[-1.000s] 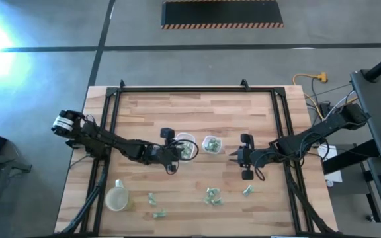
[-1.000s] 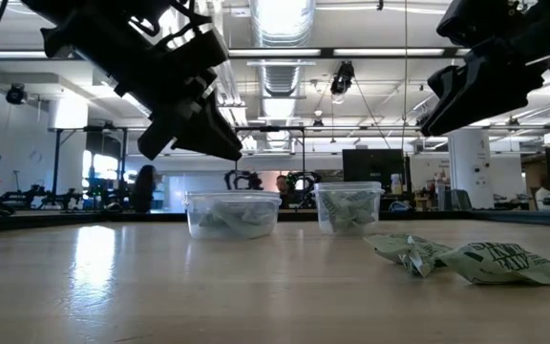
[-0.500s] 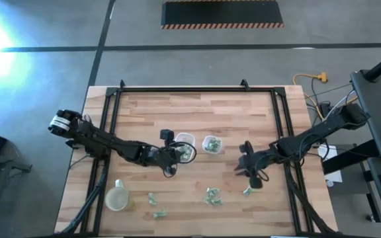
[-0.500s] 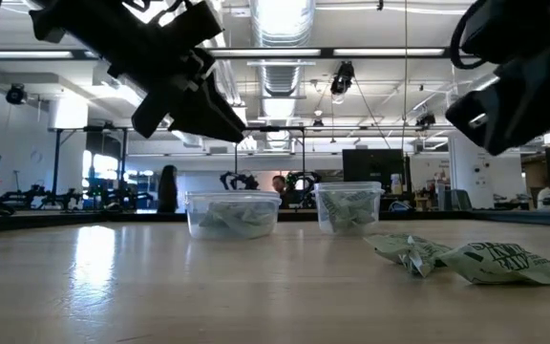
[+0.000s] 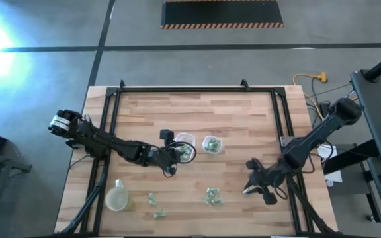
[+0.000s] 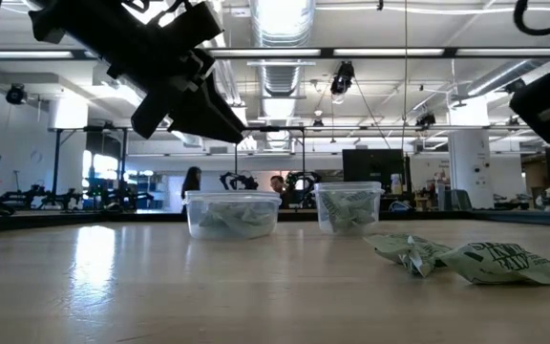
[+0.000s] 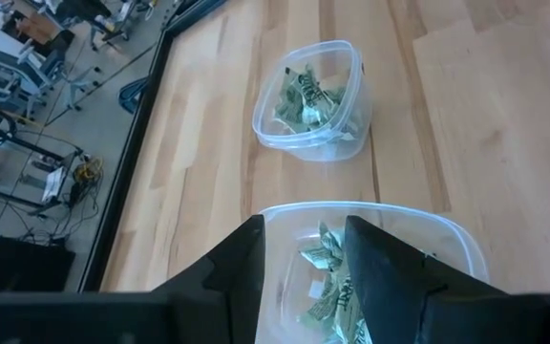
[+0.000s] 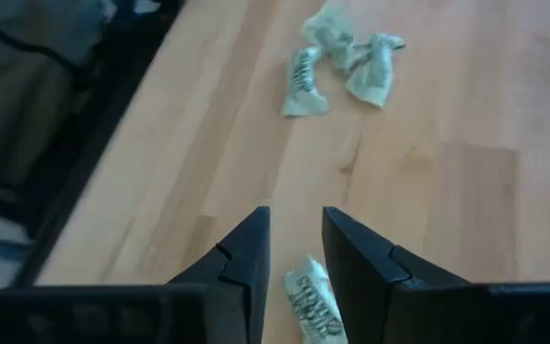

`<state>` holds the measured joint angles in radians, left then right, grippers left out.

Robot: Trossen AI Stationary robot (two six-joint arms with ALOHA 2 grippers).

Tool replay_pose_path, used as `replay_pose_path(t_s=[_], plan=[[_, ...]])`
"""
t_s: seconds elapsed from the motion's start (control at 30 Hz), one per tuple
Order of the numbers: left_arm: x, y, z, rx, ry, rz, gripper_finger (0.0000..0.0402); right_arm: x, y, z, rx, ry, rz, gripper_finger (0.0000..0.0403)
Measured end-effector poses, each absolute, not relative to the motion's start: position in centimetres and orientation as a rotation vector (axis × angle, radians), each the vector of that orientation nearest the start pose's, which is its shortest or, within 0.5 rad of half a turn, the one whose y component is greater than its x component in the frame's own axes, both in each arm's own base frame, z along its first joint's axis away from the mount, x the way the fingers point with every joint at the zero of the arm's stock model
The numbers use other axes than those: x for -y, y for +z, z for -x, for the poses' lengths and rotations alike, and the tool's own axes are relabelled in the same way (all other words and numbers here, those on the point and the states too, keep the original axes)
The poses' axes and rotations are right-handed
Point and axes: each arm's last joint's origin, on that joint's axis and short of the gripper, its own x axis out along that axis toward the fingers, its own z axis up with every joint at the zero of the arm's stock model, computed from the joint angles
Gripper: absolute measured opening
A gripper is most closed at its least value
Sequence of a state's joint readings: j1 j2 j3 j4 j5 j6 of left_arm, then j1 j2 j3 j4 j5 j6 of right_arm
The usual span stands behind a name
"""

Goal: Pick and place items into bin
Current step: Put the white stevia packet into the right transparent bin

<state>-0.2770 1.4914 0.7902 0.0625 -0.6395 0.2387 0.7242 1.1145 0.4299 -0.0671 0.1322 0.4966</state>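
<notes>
Two clear containers sit mid-table, each with pale-green wrapped items inside: the left one (image 5: 185, 147) (image 7: 380, 268) and the right one (image 5: 210, 143) (image 7: 308, 96). My left gripper (image 5: 177, 153) (image 7: 304, 244) hovers open just above the left container's rim, with nothing between its fingers. My right gripper (image 5: 250, 185) (image 8: 294, 239) is open and slants down over a single item (image 8: 311, 291) (image 5: 246, 192) that lies on the wood near the front right. That item shows just past the fingertips, and I cannot tell whether they touch it.
More loose items lie along the near side: a cluster (image 5: 211, 196) (image 8: 342, 57) (image 6: 466, 258) and two at the near left (image 5: 152, 198) (image 5: 159, 213). A round pale tub (image 5: 116, 197) stands at the near left. Black frame rails (image 5: 286, 132) run along both table sides.
My right gripper has swung from beside the right container toward the table's near right, sinking a little and tipping further down, and now stands over the single item. My left gripper has stayed over the left container.
</notes>
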Motion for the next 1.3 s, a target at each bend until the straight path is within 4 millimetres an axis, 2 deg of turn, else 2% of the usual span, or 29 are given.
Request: replay_pose_path(t_s=[0.13,0.33,0.57,0.7,1.0,1.3], plan=[[6.5,20.1,-29.2,-0.615,0.282,-0.511,0.0130,-13.3,15.8,-14.5,-0.793,0.312,-0.109,0.0098],[6.5,20.1,-29.2,-0.615,0.282,-0.511,0.0130,-12.7,14.2,-13.6,-0.823,0.236,-0.180,0.0124],[6.5,19.9,-29.1,-0.621,0.281,-0.515,0.0130,-12.1,12.5,-12.9,-0.732,0.286,-0.259,0.0166],[6.5,19.9,-29.0,-0.622,0.281,-0.515,0.0130,-11.7,11.8,-12.5,-0.736,0.286,-0.263,0.0183],[6.5,19.8,-29.0,-0.622,0.280,-0.516,0.0130,-11.8,11.7,-12.6,-0.733,0.294,-0.236,0.0182],[6.5,19.8,-29.0,-0.622,0.279,-0.516,0.0130,-13.0,10.3,-13.7,-0.797,0.288,-0.205,0.0178]])
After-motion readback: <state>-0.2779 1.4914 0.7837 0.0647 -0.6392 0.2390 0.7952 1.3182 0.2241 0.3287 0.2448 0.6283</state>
